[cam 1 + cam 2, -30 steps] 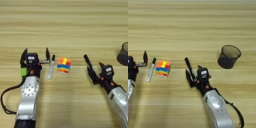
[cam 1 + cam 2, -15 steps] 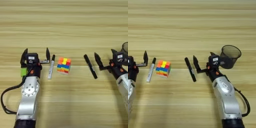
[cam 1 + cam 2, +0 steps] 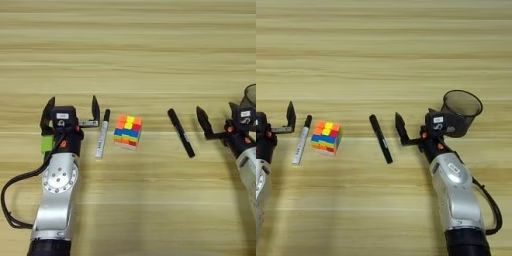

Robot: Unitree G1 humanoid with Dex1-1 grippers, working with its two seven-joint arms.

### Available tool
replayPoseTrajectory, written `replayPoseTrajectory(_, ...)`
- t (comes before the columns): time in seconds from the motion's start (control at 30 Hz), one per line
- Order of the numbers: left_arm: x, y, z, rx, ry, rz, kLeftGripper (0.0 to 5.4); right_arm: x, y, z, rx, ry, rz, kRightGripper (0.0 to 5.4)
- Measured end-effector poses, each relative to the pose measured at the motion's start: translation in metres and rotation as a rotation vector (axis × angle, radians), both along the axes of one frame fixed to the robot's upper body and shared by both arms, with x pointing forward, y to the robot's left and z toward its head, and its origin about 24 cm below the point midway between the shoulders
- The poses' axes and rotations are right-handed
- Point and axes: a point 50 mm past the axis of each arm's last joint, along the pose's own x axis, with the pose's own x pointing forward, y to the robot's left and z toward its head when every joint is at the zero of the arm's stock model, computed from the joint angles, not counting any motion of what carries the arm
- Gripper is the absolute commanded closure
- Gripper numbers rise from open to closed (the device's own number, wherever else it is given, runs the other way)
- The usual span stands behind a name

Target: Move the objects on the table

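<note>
Grippers spread wide, empty: we see the left gripper (image 3: 70, 111) beside the white marker (image 3: 102, 139) and puzzle cube (image 3: 128, 131), the right gripper (image 3: 417, 124) between black marker (image 3: 380, 138) and cup (image 3: 460, 112) — its far finger hides against the cup.

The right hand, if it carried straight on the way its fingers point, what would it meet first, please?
The right hand points up the table, its fingers open. The dark cup sits just beside its right finger; otherwise only bare table lies ahead.
</note>
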Motion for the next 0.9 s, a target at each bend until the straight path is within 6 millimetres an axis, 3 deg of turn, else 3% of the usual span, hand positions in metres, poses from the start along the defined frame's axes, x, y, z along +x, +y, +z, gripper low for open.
replayPoseTrajectory(0.27, 0.000, -0.004, 0.000, 0.007, 0.001, -0.018, 0.00, 0.000, 0.001, 0.000, 0.008, 0.005, 0.008, 0.02)
replayPoseTrajectory(0.6, -0.003, -0.043, -0.001, 0.005, 0.003, -0.185, 0.00, 0.001, 0.002, -0.001, 0.009, 0.008, 0.014, 0.02)
replayPoseTrajectory(0.9, -0.004, -0.065, -0.007, -0.003, 0.038, -0.298, 0.00, 0.001, 0.002, -0.001, 0.009, 0.017, 0.008, 0.02)
